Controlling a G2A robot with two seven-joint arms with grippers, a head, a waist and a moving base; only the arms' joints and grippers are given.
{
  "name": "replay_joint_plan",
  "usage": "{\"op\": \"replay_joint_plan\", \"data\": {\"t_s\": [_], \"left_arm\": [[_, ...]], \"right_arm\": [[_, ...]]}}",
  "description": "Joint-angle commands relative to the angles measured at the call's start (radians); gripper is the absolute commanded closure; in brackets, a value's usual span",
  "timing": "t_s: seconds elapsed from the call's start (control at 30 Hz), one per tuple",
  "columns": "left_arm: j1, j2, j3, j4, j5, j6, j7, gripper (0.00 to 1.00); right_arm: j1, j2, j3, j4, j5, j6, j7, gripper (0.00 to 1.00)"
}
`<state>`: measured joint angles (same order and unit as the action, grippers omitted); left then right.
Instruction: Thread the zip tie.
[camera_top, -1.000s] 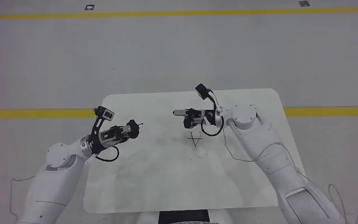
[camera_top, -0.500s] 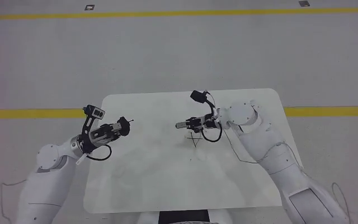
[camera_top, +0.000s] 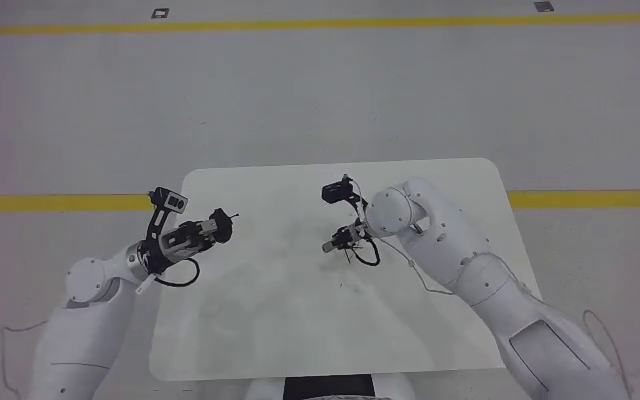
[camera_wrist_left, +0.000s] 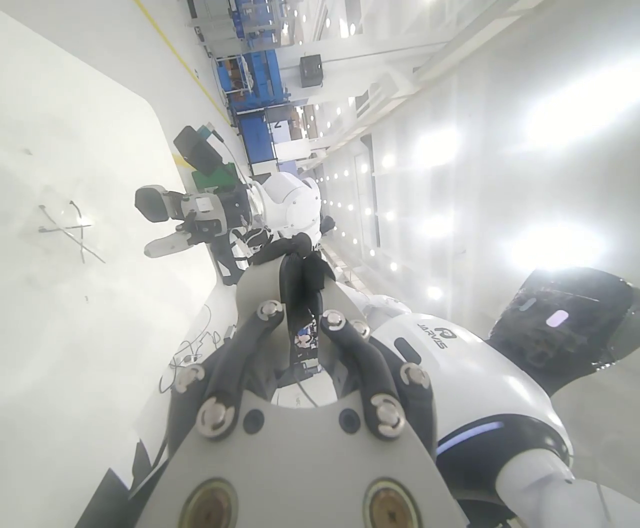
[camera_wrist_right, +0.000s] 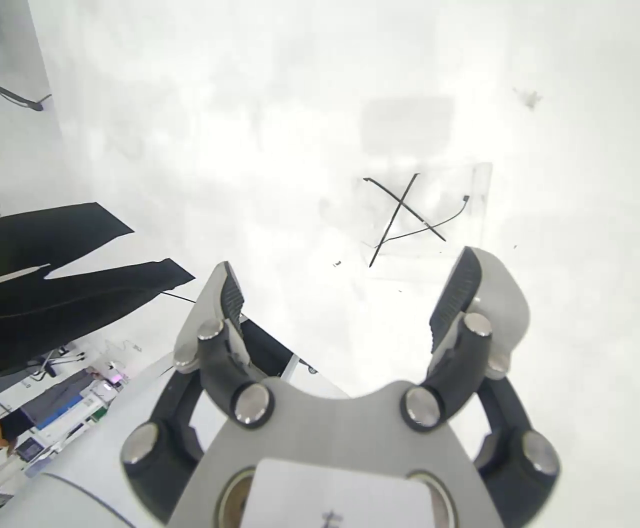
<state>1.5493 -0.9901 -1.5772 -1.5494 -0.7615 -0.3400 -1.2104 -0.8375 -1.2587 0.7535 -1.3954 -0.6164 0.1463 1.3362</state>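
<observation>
Right wrist view has the right pincer (camera_wrist_right: 345, 265) spread wide, hovering just short of the crossed zip ties (camera_wrist_right: 401, 204) lying loose on the table (camera_wrist_right: 200, 150). The left pincer (camera_top: 224, 222), well apart near the table's left edge, is pressed together on a thin black strip (camera_top: 235, 214), probably another tie. This looks like the pick-up step: the right arm must next descend over one strand, away from the crossing, and grip that alone.
</observation>
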Motion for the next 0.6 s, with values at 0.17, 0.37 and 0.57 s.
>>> {"op": "replay_joint_plan", "data": {"t_s": [0.17,0.37,0.57], "left_arm": [[0.0,0.0,0.0,0.0,0.0,0.0,0.0,1.0],[0.0,0.0,0.0,0.0,0.0,0.0,0.0,1.0],[0.0,0.0,0.0,0.0,0.0,0.0,0.0,1.0]], "right_arm": [[-0.001,-0.003,-0.019,0.014,-0.032,-0.012,-0.019,0.0],[0.038,-0.033,-0.086,0.113,-0.033,-0.033,-0.032,0.0],[0.042,-0.035,-0.085,0.118,-0.029,-0.035,-0.039,0.0]]}}
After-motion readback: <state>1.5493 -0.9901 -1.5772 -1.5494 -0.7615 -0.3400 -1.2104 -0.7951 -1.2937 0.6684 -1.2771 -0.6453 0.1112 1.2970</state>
